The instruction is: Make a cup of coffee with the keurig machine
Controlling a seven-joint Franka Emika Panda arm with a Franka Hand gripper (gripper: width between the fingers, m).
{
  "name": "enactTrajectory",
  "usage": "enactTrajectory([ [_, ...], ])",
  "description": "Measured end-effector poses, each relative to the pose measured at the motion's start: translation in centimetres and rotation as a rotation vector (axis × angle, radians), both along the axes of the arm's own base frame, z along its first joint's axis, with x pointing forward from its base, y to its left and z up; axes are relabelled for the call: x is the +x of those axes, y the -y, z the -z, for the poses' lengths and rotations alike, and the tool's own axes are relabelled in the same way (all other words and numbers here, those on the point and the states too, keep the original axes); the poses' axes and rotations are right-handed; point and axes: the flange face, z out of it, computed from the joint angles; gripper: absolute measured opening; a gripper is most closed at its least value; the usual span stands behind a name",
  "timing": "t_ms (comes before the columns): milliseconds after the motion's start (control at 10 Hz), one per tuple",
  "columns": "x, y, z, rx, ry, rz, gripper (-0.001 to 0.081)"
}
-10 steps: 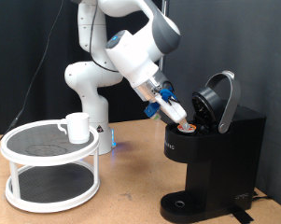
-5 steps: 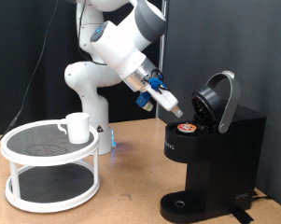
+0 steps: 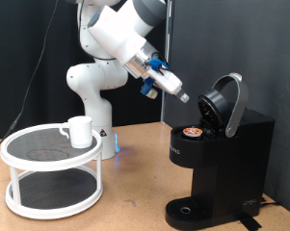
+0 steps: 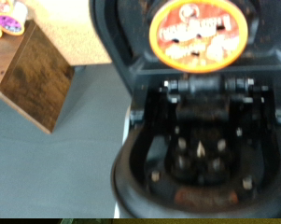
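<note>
Gripper [image 3: 183, 96] is hanging empty, jaw state impossible to tell, above and toward the exterior view's left of the coffee maker [image 3: 222, 154], whose lid [image 3: 225, 102] is standing open with a pod [image 3: 193, 132] sitting inside; the cup [image 3: 79, 131] is resting well apart on the white rack [image 3: 50, 175].

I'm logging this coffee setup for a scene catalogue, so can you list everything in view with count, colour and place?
keurig machine: one, black, exterior view's right, lid open
pods: one orange-topped, seated in the machine's open chamber, several more at the wooden box
cup: one, white, on the rack's top tier
rack: one, white, two tiers, exterior view's left, on the table
table: one, brown wood, under everything
box: one, brown wood, wrist view only, beside the machine
arm: one, white, on the table, toward the back
gripper: one, blue-marked, in the air just above the pod, holding nothing
</note>
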Motion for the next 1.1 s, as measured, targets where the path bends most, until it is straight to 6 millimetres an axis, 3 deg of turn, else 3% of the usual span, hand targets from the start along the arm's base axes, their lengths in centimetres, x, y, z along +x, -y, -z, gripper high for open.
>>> enactTrajectory([
  [300,-0.5,0.8,-2.5,0.03,0.013,0.003,0.0734],
  [600,-0.7,1.2,-2.9,0.026,0.014,0.008,0.0734],
  [800,-0.8,0.1,-3.4,0.084,-0.014,-0.048,0.0734],
  [1100,-0.1,-2.8,-6.8,0.216,0.017,-0.103,0.0734],
])
